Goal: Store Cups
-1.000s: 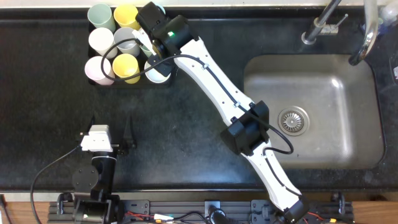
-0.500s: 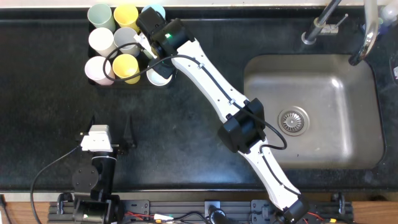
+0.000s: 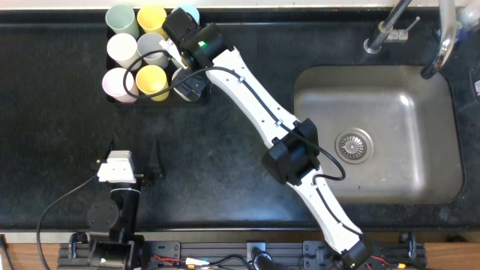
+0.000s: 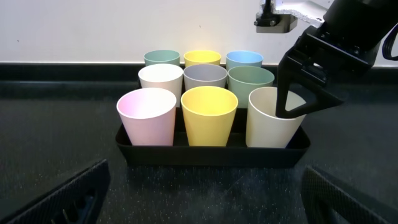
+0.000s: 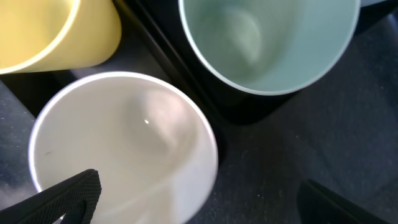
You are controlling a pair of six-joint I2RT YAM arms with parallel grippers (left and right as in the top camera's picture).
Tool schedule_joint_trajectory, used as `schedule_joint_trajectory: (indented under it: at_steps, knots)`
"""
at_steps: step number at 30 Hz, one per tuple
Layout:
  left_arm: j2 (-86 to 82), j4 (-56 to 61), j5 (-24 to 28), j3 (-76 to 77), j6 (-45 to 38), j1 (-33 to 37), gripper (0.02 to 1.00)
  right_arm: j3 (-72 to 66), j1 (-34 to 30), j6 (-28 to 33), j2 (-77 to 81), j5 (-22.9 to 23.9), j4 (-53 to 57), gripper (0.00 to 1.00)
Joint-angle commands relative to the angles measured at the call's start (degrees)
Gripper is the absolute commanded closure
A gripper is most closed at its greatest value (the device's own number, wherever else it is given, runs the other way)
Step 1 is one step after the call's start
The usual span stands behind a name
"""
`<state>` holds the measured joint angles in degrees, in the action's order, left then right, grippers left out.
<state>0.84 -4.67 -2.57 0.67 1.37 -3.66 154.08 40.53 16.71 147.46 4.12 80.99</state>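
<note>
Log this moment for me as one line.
cream cup in corner slot of black tray | right gripper open, straddling its rim | left gripper open, low over counter, facing tray

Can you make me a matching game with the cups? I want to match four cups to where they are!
Cups
1. grey cup
2. pink cup
3. cream cup
4. blue cup

Places
A. under the right tool
B. middle of the tray
C. tray corner by the wall
D. tray corner nearest the left tool

Right pairs: 1-B, 2-D, 3-A, 4-C.
</note>
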Motion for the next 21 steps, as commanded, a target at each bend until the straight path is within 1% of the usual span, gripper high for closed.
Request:
schedule_joint_trajectory:
  at_steps: [1,7,12,14,17,18,20,21]
  knots:
    - [-0.68,0.09,-0.48,-0.22,0.42,0.22,0.02,3.02,0.17,-2.05,0.15,4.63,-0.22,0.003]
    - [-0.68,0.09,-0.48,-0.22,0.42,0.22,0.02,8.94,-1.57,-7.3,-2.93,4.72,1.18,0.003]
    - [-0.68,0.09,-0.48,-0.22,0.42,0.22,0.02,14.99,-6.14,-7.98,-8.7,4.63,6.19,0.003]
    - [-0.68,0.09,-0.5,-0.22,0.42,0.22,0.02,16.46,-9.57,-8.2,-12.0,3.39,9.6,0.003]
    - [-0.68,0.11,-0.48,-0.22,0.42,0.22,0.02,16.81,-16.48,-8.15,-16.98,1.7,15.3,0.003]
    - [-0.68,0.09,-0.5,-0.22,0.42,0.22,0.02,16.61,-19.08,-8.31,-18.32,1.75,15.82,0.003]
    - [-0.68,0.09,-0.5,-0.22,0.42,0.22,0.02,14.82,-24.83,-8.7,-21.57,4.0,15.82,0.003]
    - [-0.68,0.09,-0.48,-0.22,0.42,0.22,0.02,13.97,-27.32,-9.99,-23.04,3.8,15.82,0.003]
